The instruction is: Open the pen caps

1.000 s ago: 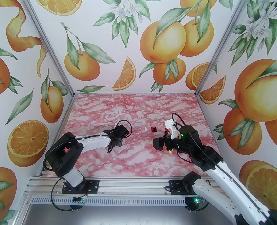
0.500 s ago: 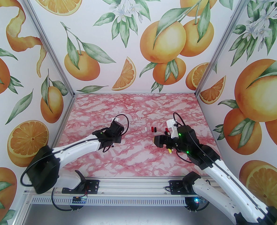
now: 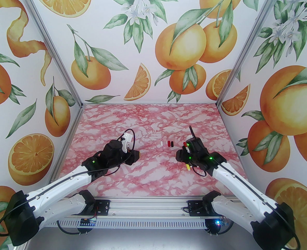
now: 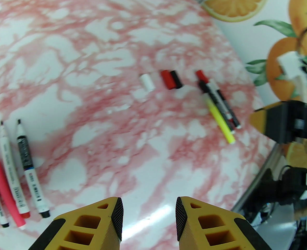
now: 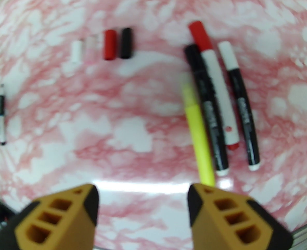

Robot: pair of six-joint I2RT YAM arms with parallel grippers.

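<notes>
Four loose pen caps lie in a row mid-table: white point(image 3: 160, 143) point(image 4: 147, 82), pale pink, red point(image 3: 168, 143) point(image 5: 109, 44) and black point(image 3: 172, 143) point(image 5: 126, 43). Right of them lie capped pens: a yellow pen point(image 5: 199, 134) point(image 3: 188, 167), a black-capped pen point(image 5: 208, 108), a red-capped pen point(image 5: 216, 87) and a white-capped pen point(image 5: 239, 100). Uncapped pens, one of them pink point(image 4: 2, 186), lie at the left, next to white barrels point(image 4: 30, 170). My left gripper point(image 3: 135, 156) point(image 4: 148, 217) is open and empty, left of the caps. My right gripper point(image 3: 179, 155) point(image 5: 143, 210) is open and empty, just before the capped pens.
The pink marbled table point(image 3: 148, 176) is walled on three sides by orange-print panels point(image 3: 143, 48). An aluminium rail point(image 3: 143, 210) runs along the near edge. Bare tabletop stretches behind the caps and between the two grippers.
Both arms have stretched out low, elbows dropping toward the near edge. The left gripper turned and shifted slightly right; the right gripper drew back a little to the right. Caps and pens stayed put.
</notes>
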